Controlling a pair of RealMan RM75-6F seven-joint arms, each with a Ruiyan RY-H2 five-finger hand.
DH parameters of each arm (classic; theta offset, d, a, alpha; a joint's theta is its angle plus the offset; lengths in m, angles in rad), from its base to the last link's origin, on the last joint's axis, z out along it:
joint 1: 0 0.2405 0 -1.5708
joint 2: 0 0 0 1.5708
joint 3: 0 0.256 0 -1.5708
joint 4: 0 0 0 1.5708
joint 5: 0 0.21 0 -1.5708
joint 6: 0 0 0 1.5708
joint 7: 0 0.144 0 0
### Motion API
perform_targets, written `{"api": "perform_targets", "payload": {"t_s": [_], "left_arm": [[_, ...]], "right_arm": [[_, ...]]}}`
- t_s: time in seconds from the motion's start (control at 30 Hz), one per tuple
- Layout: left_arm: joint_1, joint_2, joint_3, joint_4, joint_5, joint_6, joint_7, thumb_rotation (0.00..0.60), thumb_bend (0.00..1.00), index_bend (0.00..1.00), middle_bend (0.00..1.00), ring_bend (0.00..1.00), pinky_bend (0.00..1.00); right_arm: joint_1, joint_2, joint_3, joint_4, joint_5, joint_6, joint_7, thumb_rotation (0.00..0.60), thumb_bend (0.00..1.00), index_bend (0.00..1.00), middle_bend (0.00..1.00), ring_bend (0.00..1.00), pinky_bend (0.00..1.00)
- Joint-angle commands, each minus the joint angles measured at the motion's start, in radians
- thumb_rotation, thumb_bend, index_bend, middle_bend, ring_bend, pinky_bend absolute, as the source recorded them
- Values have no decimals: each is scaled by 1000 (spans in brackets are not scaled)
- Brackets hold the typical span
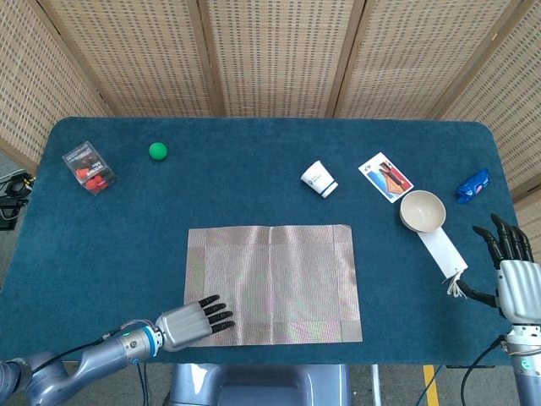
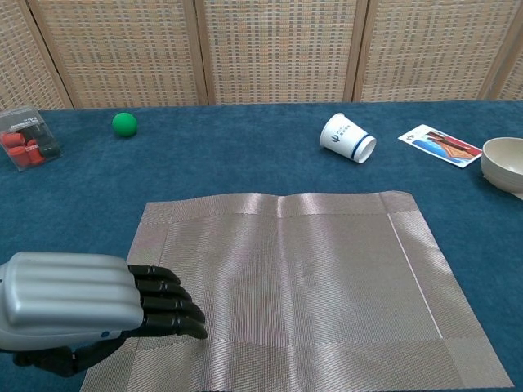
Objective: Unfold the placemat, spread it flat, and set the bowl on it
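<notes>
Robot hand [image 2: 98, 302] resting on placemat [image 2: 294, 278] corner

I work in what looks like a lab or test room made up as a dining spot. My table [image 1: 254, 182] wears a blue carpet-like cover, woven screens [image 1: 270, 55] fence off the back, cables [image 1: 13, 194] lie on the floor at one side, and yellow floor tape [image 1: 429, 385] shows under the near edge.
</notes>
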Motion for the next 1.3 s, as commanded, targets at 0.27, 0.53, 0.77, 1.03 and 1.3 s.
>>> {"api": "perform_targets", "payload": {"t_s": [0.27,0.53,0.77,1.03,1.3], "left_arm": [[-10,-5,24,-16,-77,-10,61,600,1000,0,0,0,0],[-14,-5,40,-13,-104,-1,68,600,1000,0,0,0,0],[34,19,18,-37,-67,150,2,600,630,0,0,0,0],[181,87,-25,-20,-7,492,-112,600,373,0,0,0,0],[323,139,-38,53,-14,729,-187,600,337,0,0,0,0]], "right_arm": [[-2,2,-1,-4,-4,3,5,600,124,183,0,0,0],[-1,-1,-4,-6,-7,3,-3,600,124,184,0,0,0],[-2,0,-3,-4,-7,4,-2,600,124,183,0,0,0],[6,-2,-5,5,-4,-13,-5,600,124,183,0,0,0],[56,-24,26,27,1,-50,-45,600,133,297,0,0,0]]}}
